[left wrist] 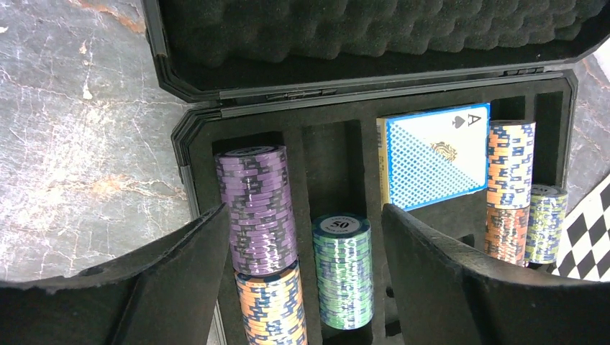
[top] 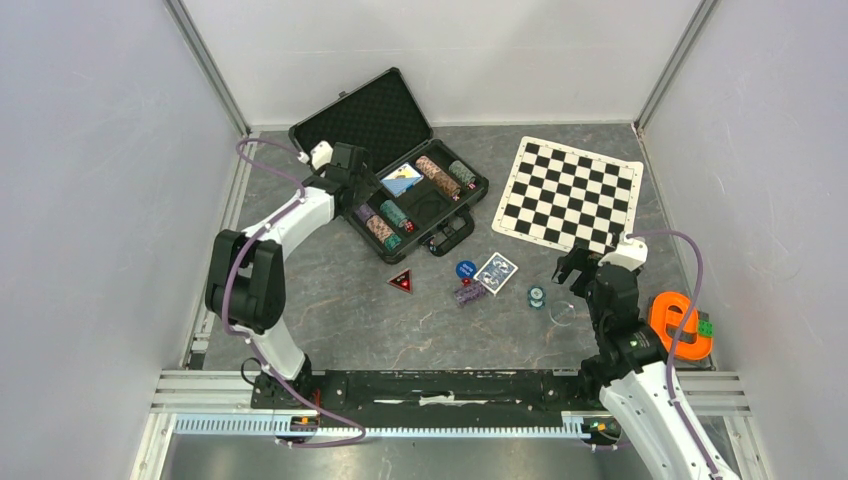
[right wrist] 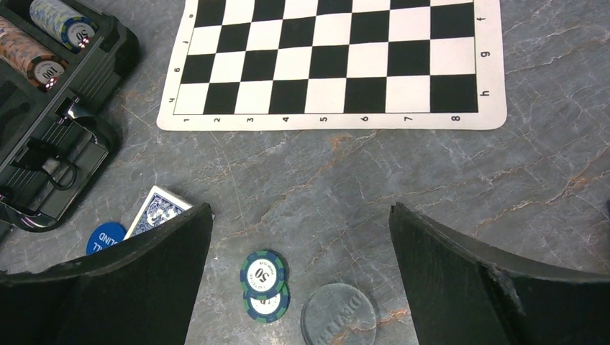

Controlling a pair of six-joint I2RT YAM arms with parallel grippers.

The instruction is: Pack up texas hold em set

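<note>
The black briefcase lies open at the back, holding chip stacks and a blue-backed deck. My left gripper hovers over its left end, open and empty, with a purple stack and a green stack showing between the fingers. My right gripper is open and empty above two loose green 50 chips and a clear dealer disc. On the table lie a second deck, the blue button, purple chips and a red triangular piece.
The checkered chess mat lies at the back right, beyond my right gripper. The orange plastic object sits by the right arm near the right wall. White walls close in both sides of the table.
</note>
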